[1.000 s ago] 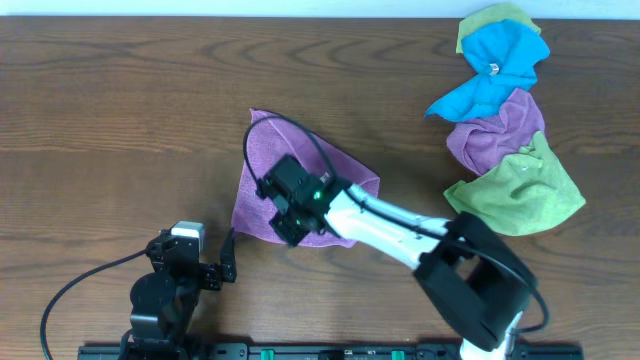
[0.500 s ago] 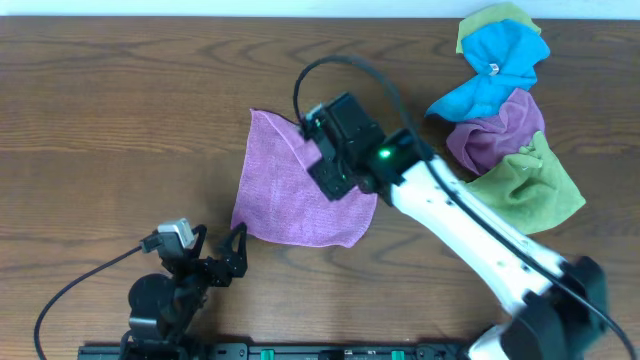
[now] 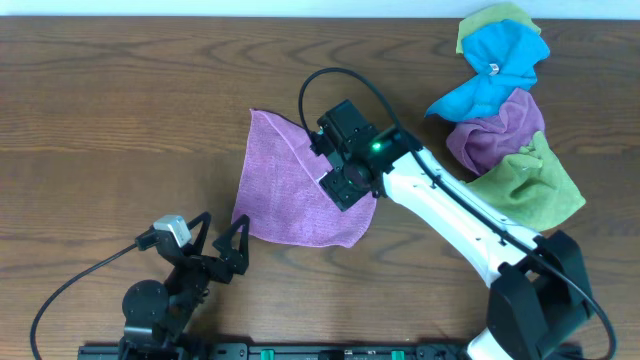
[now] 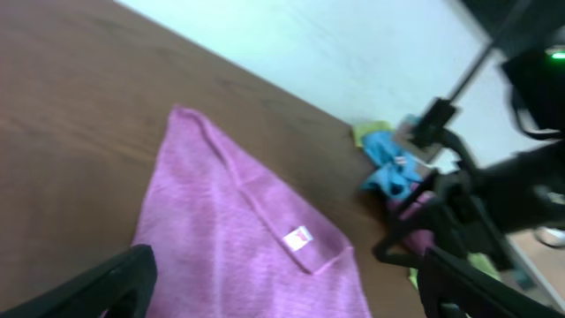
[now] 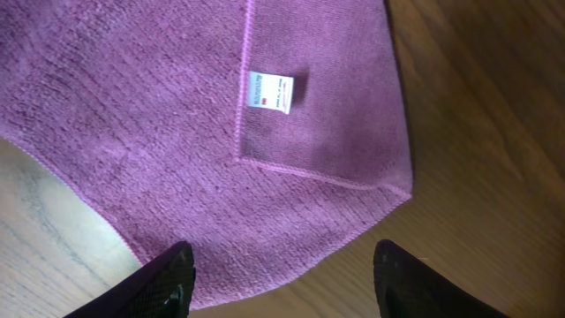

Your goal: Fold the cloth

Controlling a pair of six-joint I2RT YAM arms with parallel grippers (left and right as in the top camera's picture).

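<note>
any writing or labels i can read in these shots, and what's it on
Nothing here is legible.
White tag sewn on the purple cloth: a few lines of print, too small and blurred to read.
The same tag in the left wrist view: only a pale blur.
Small tag on the blue cloth in the pile: too small to read.

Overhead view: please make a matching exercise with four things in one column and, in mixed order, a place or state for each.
1. labelled purple cloth
2. blue cloth
3. left pincer
4. right pincer

a. open, above the label
b. in the heap, far right
c. flat in the middle
d. open, at the near left

Pairs: 1-c, 2-b, 3-d, 4-a
</note>
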